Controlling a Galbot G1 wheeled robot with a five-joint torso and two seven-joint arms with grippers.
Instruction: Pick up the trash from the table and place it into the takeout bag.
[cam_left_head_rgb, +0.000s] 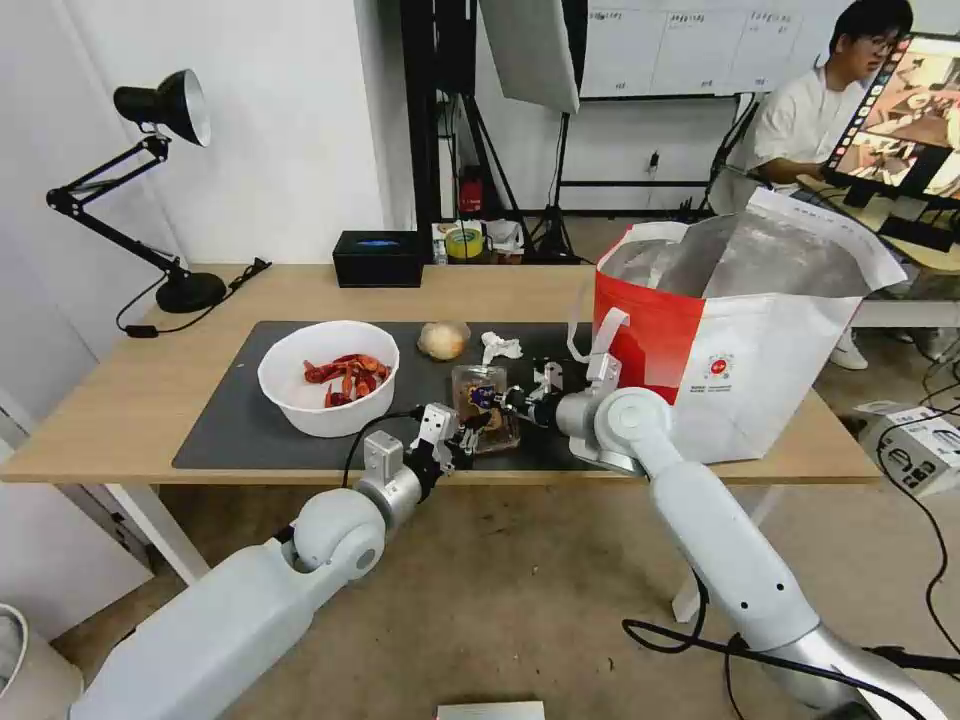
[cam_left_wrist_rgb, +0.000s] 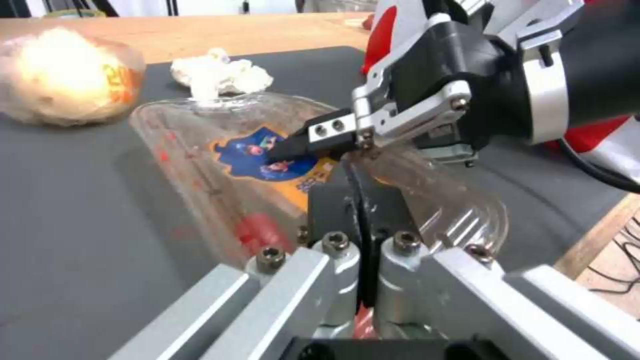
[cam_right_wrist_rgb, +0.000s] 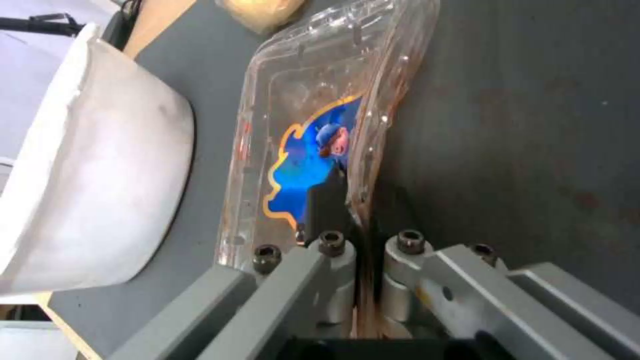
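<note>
Head view: clamshell tray (cam_left_head_rgb: 484, 405) on mat (cam_left_head_rgb: 235, 400), beside bowl (cam_left_head_rgb: 328, 378). Left gripper (cam_left_head_rgb: 462, 437) and right gripper (cam_left_head_rgb: 505, 398) both pinch opposite tray edges. Risk: thin plastic buckles, slips out, spills scraps short of takeout bag (cam_left_head_rgb: 760, 350).

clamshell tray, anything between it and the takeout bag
The right gripper stands between them. The clear plastic clamshell tray, pinched at its edges by the left gripper and right gripper, lies beside the red-and-white takeout bag; the right gripper is over the grey mat between.

The clear clamshell tray (cam_left_head_rgb: 484, 405) is lying on the dark mat (cam_left_head_rgb: 230, 420), just right of the white bowl (cam_left_head_rgb: 328, 376). Tissue (cam_left_head_rgb: 500, 346) and beige ball (cam_left_head_rgb: 443, 340) are sitting behind the tray; the takeout bag (cam_left_head_rgb: 745, 350) is standing open at its right.
</note>
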